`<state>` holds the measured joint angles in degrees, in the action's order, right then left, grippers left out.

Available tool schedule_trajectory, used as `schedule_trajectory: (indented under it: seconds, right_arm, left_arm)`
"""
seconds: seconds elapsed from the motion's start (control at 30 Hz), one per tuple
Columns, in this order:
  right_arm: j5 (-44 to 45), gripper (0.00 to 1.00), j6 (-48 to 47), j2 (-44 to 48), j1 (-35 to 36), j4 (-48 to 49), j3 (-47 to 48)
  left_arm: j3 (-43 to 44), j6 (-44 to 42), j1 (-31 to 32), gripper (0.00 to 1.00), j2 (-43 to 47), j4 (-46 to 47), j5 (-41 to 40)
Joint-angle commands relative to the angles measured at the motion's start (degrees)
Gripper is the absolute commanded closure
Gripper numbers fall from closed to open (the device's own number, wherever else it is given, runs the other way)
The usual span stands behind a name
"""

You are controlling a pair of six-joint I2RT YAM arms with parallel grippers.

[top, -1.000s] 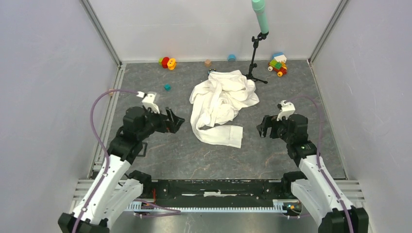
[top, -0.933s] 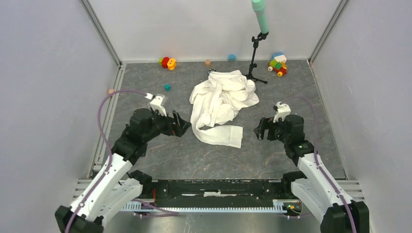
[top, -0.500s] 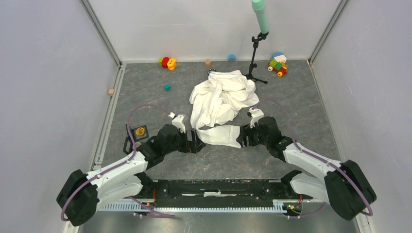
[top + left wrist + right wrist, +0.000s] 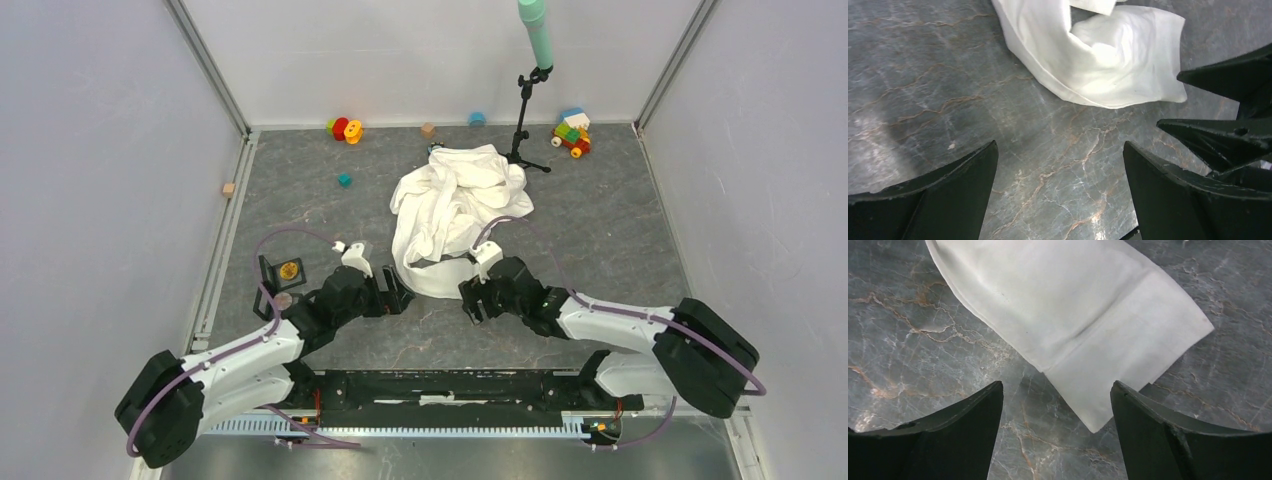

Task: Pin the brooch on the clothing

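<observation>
The white shirt (image 4: 455,200) lies crumpled in the middle of the grey marble table, with one sleeve trailing toward me. Its cuff shows in the left wrist view (image 4: 1108,65) and the right wrist view (image 4: 1128,335). A round gold brooch (image 4: 290,269) stands on a small black stand left of my left arm. My left gripper (image 4: 396,296) (image 4: 1059,145) is open and empty, low over bare table just left of the cuff. My right gripper (image 4: 470,300) (image 4: 1057,384) is open and empty, with the cuff's corner between its fingers. Its dark fingers (image 4: 1218,137) show in the left wrist view.
Coloured toys (image 4: 345,128) (image 4: 571,132) lie along the back wall, with a black stand (image 4: 524,130) holding a teal microphone. A small teal cube (image 4: 344,180) sits on the table's left part. A wooden block (image 4: 229,189) rests on the left rail.
Both arms drew back and down toward the sleeve cuff, closing in from either side. The left arm's move uncovered the brooch on its stand. Both grippers stayed open.
</observation>
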<state>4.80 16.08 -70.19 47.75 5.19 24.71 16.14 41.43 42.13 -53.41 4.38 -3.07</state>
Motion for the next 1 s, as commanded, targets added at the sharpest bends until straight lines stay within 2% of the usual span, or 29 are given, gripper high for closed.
schedule_trajectory:
  seconds: [0.0,0.1,0.17,0.3,0.33,0.47,0.67,0.83,0.97]
  right_arm:
    - [4.7,0.16,-3.5,-4.4,2.4,1.6,4.1]
    - [5.7,0.18,-4.2,-6.9,3.8,1.7,5.7]
    - [5.7,0.23,-3.8,-8.4,4.2,1.4,6.5]
    - [7.6,0.46,-2.8,-9.6,4.7,0.5,6.6]
    - [9.1,0.49,-2.1,-9.7,4.7,-0.4,6.5]
    - [13.8,0.71,-0.1,-8.5,4.8,-4.7,6.1]
    - [18.5,1.00,-0.6,1.3,4.6,-11.9,6.6]
    - [23.9,1.00,-4.4,13.6,4.7,-20.5,15.5]
    - [27.2,1.00,-8.3,20.8,4.7,-26.7,27.7]
  left_arm:
    - [2.9,5.1,-0.3,0.00,2.0,-3.9,-7.7]
    - [3.8,5.1,-0.5,0.00,3.1,-7.7,-9.4]
    - [3.9,4.3,-0.9,0.00,4.2,-8.6,-9.8]
    - [6.4,1.9,-2.0,0.00,4.8,-12.2,-10.2]
    - [7.4,1.1,-2.0,0.00,4.7,-13.6,-10.1]
    - [12.6,-1.3,-2.1,0.00,5.1,-16.9,-7.2]
    - [26.6,-10.0,-2.6,0.00,1.3,-24.6,-3.1]
    - [39.6,-23.5,-2.6,0.00,-5.4,-33.0,1.2]
    - [41.4,-30.7,-2.6,0.00,-6.5,-32.3,-1.8]
